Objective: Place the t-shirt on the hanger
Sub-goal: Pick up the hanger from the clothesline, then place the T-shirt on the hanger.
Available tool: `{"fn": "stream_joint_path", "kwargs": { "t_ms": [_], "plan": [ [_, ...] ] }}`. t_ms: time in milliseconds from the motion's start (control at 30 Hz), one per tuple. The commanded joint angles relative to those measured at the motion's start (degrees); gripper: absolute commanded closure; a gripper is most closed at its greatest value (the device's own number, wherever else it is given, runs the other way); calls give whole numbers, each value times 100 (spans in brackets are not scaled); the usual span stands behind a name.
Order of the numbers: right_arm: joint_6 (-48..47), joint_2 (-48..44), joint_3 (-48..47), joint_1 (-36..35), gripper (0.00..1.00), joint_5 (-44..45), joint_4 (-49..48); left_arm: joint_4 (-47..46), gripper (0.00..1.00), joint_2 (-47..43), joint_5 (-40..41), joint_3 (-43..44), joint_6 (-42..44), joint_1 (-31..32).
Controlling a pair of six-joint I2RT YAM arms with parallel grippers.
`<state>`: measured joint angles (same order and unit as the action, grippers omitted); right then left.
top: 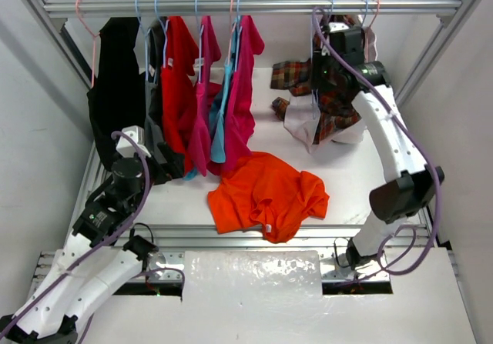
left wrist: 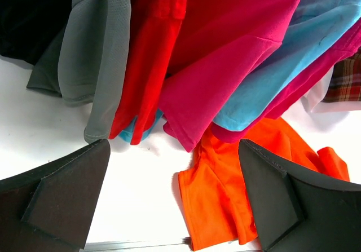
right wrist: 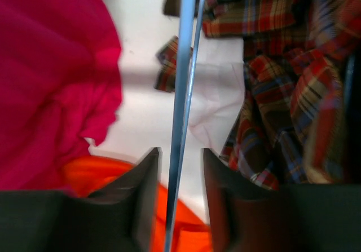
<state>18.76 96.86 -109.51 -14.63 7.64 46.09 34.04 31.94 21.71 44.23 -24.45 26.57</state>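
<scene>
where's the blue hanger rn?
Right side of the rig: the hanger stands vertically mid-frame in the right wrist view, between the fingers of the right pincer, magenta shirt on its left, plaid shirt on its right.

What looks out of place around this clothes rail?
The bright orange cotton t-shirt lies crumpled on the white table below the metal rail, not hung like the other garments. At the back right, a red plaid shirt also looks bunched up rather than hung neatly.
</scene>
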Motion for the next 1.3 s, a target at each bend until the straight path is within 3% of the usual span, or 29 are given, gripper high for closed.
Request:
{"fn": "stream_joint_path", "kwargs": {
  "t_ms": [0,100,167,200,500,633,700,767,867,967,1133,1267],
  "plan": [
    [-92,131,60,-75,67,334,-2,-284,5,5,-80,16,28,-64],
    [-57,-114,641,-171,80,501,-301,-302,5,-13,-88,7,36,-64],
    [-48,-307,773,-294,98,676,-346,-302,5,5,-106,7,36,-64],
    [-48,-360,748,-347,100,930,-320,-302,5,5,-97,7,36,-64],
    [4,-1378,606,-391,100,880,-100,-346,5,128,-466,165,10,-64],
    [118,-2064,1262,-391,100,362,348,-547,5,609,-1378,227,-183,-29],
    [197,-2746,1816,-391,100,-77,375,-757,5,874,-1828,139,-411,207],
    [285,-3250,2678,-391,100,-332,409,-873,5,1260,-1610,51,-743,584],
    [312,-4208,3611,-391,100,-605,681,-1040,5,1770,-759,-63,-1235,2153],
    [216,-4824,3929,-391,100,-667,1322,-1075,4,2569,16,-2,-1658,3158],
    [49,-5370,3754,-409,100,-561,2114,-1838,7,4000,-71,-37,-1686,3329],
    [92,-5634,3858,-400,100,-1203,2361,-2190,22,4819,-500,130,-1537,3355]
  ]
}}
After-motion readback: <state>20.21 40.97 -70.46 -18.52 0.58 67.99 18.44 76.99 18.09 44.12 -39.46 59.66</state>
